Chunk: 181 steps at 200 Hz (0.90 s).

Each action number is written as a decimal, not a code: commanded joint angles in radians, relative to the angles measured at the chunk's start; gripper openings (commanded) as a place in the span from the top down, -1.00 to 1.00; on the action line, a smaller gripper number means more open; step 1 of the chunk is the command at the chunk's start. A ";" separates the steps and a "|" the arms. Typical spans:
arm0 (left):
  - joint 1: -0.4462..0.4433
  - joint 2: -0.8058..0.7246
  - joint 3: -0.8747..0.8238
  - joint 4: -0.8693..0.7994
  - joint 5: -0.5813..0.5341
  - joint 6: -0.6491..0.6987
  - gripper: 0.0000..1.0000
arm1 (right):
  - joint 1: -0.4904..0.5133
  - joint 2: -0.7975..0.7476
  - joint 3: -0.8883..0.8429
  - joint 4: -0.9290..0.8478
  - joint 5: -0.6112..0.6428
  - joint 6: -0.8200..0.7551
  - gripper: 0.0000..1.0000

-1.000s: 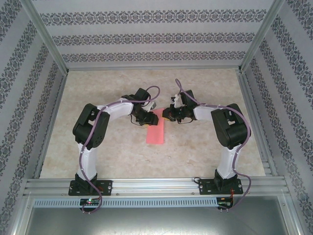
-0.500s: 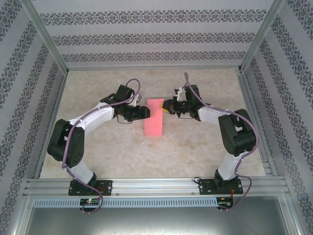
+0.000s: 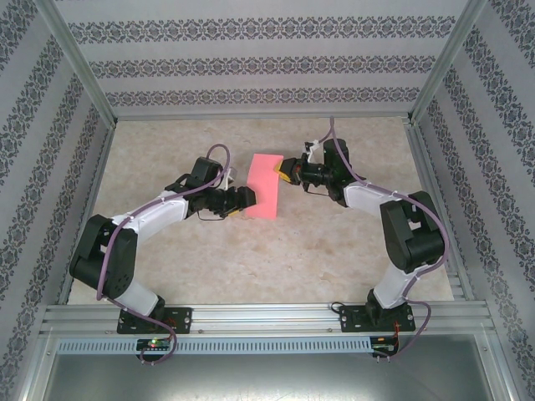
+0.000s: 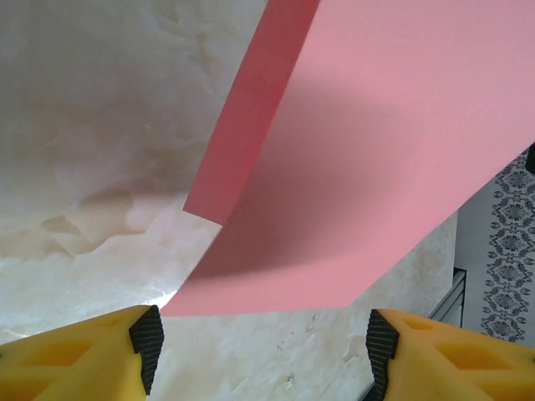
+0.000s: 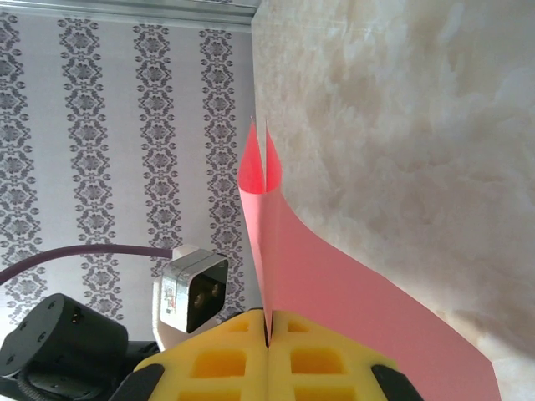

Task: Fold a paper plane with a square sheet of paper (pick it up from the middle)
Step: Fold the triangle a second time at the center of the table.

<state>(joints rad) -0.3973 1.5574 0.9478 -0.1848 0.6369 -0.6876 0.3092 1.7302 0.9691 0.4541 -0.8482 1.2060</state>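
Observation:
The square sheet of paper (image 3: 264, 185) is pink-red and doubled over into a long strip, lifted off the table near its middle. My right gripper (image 3: 284, 171) is shut on the strip's right edge. In the right wrist view the two layers run into the closed yellow jaws of the right gripper (image 5: 267, 322), and the paper (image 5: 288, 251) curves away beyond them. My left gripper (image 3: 247, 199) stands open just left of the strip's near end. In the left wrist view the paper (image 4: 359, 167) hangs ahead of the left gripper (image 4: 261, 347), and nothing sits between its fingertips (image 4: 147, 342).
The marbled beige table (image 3: 334, 242) is bounded by aluminium rails (image 3: 267, 316) at the near edge and patterned walls (image 3: 259, 63) on three sides. The left arm's wrist camera (image 5: 192, 292) sits close beside the right jaws.
The right gripper has carried the paper toward the far side and raised it. The left gripper has opened and risen by the strip's near-left end, its elbow swung out to the left.

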 commanded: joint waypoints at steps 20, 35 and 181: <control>0.015 -0.003 -0.021 0.021 -0.015 0.035 -0.37 | -0.011 -0.048 -0.016 0.064 -0.024 0.047 1.00; 0.020 -0.005 -0.035 0.083 0.036 0.019 -0.37 | -0.011 -0.053 -0.018 0.068 -0.023 0.057 1.00; 0.020 -0.059 0.028 -0.061 0.091 0.083 -0.06 | -0.037 -0.025 -0.028 0.018 -0.021 0.006 1.00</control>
<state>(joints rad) -0.3855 1.5257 0.9379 -0.1322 0.7494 -0.6758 0.2848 1.7023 0.9585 0.4496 -0.8547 1.2327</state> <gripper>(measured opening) 0.533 0.048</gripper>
